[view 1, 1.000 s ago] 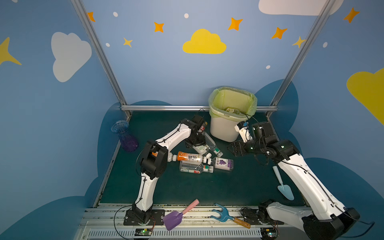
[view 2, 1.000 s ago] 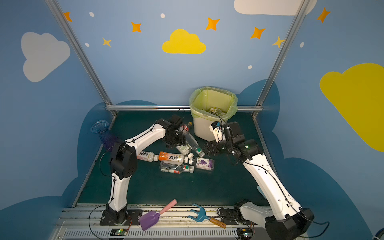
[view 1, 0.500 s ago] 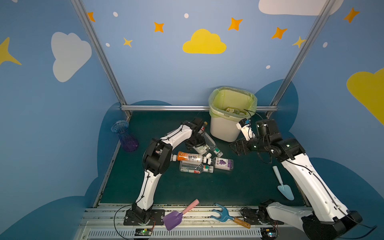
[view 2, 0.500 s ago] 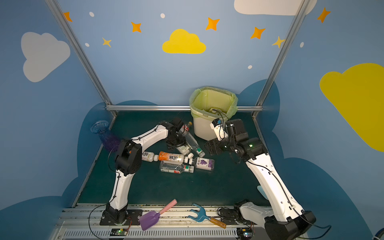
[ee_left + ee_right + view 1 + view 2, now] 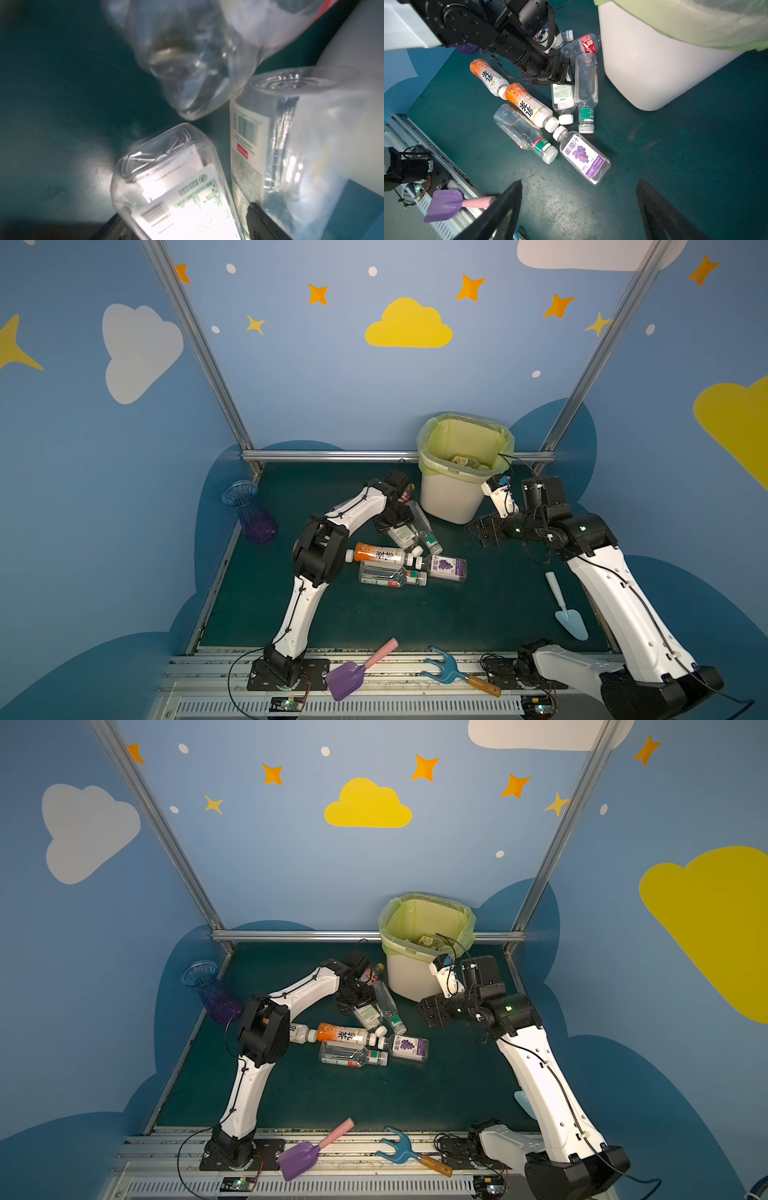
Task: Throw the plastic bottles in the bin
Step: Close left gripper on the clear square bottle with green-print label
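Several plastic bottles lie in a heap in front of the cream bin (image 5: pixel 451 502) with its yellow-green bag. Among them are an orange-label one (image 5: pixel 380 552), a purple grape one (image 5: pixel 582 158) and a clear one (image 5: pixel 388 576). My left gripper (image 5: pixel 562 76) is low over the heap, open, its jaws either side of a lying white-green label bottle (image 5: pixel 176 197). Beside that lies a clear bottle with a green band (image 5: pixel 586 87). My right gripper (image 5: pixel 579 185) hovers open and empty over bare mat, right of the heap and in front of the bin.
A blue-purple vase (image 5: pixel 249 512) stands by the left wall. A blue trowel (image 5: pixel 567 610) lies on the mat at the right. A purple shovel (image 5: pixel 353 672) and a blue fork (image 5: pixel 446 670) rest on the front rail. More bottles show inside the bin.
The left arm's elbow has swung a little to the right, and its jaws have spread slightly around the bottle. The right gripper has drifted slightly right, still open.
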### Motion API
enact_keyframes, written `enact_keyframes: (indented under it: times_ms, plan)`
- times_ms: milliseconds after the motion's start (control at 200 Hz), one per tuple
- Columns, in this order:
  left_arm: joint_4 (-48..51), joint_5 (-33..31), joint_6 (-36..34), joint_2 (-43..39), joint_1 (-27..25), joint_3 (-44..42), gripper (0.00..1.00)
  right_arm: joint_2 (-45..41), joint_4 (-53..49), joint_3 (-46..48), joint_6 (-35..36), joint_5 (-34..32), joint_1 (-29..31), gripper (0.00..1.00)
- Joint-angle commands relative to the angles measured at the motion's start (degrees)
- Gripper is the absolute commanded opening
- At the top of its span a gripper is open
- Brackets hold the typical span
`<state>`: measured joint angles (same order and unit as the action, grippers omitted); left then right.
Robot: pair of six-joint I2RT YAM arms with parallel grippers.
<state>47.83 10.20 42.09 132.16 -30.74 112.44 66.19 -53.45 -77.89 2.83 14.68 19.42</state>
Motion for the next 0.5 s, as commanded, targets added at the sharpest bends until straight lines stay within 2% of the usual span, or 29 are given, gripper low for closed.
enact_keyframes:
  times_ms: [0,401,496]
  plan:
    - [1.03,-0.2,0.07,1.71,0.46,1.14,0.86,-0.02,-0.18,-0.6,0.42,0.88,-0.78,0.87]
    - [0.6,0.68,-1.19,1.83,1.45,1.1,0.85,-0.2,0.09,-0.56,-0.11,0.8,-2.23,0.87]
    - [-0.08,1.19,-1.46,1.53,1.69,0.84,0.81,0.06,0.11,-0.77,-0.29,0.7,-2.37,0.87]
